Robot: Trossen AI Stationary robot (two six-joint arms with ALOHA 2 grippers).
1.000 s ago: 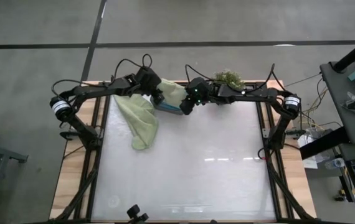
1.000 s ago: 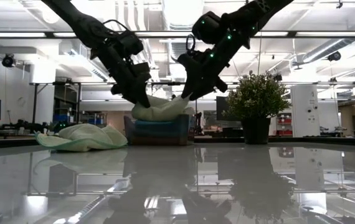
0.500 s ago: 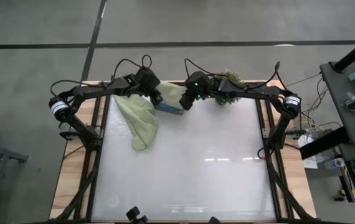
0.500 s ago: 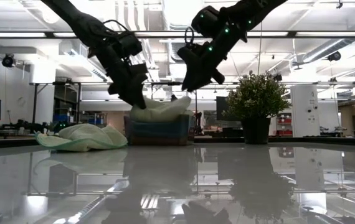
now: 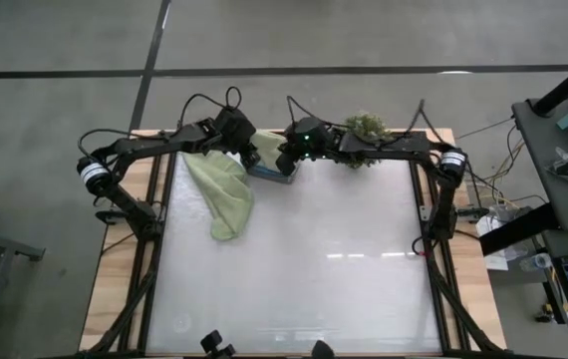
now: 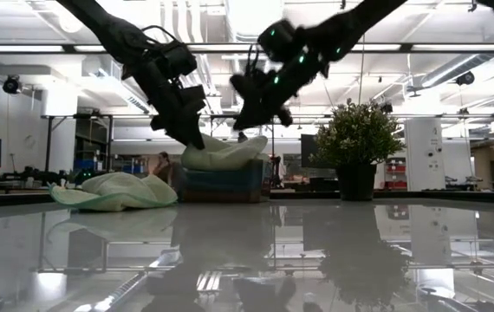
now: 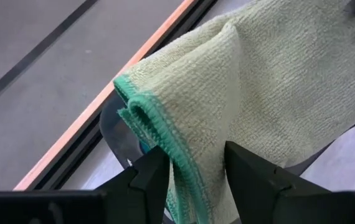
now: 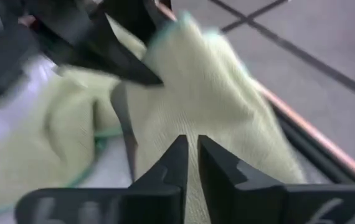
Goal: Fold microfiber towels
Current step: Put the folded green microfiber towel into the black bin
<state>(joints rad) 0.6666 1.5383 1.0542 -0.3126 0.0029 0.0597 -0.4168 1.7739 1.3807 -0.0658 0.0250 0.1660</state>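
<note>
A folded sage green towel (image 5: 272,148) lies on top of teal-blue cloth (image 6: 221,180) in a dark tray (image 5: 276,179) at the table's far edge. My left gripper (image 7: 196,180) is part open around its left corner. My right gripper (image 8: 191,155) hovers just above the towel's right part (image 6: 256,143). It is shut with nothing between its fingers, and its tips (image 6: 240,124) stand clear of the cloth. A second sage green towel (image 5: 222,189) lies crumpled on the table to the left of the tray. My left gripper has the towel's folded corner with the teal hem (image 7: 187,168) between its two parted fingers, several layers together. The fingers slant down at it from the table's left. The rest of the towel (image 7: 277,74) lies on the stack in the tray.
A small potted plant (image 5: 367,127) stands at the far edge just right of the tray, under my right arm. The white tabletop (image 5: 304,259) stretches toward the near edge, with wooden rails along both sides.
My right gripper has shut, tipped up nearer to level and moved toward the table's left over the tray, closer to my left gripper. The folded towel's right end has settled lower on the stack.
</note>
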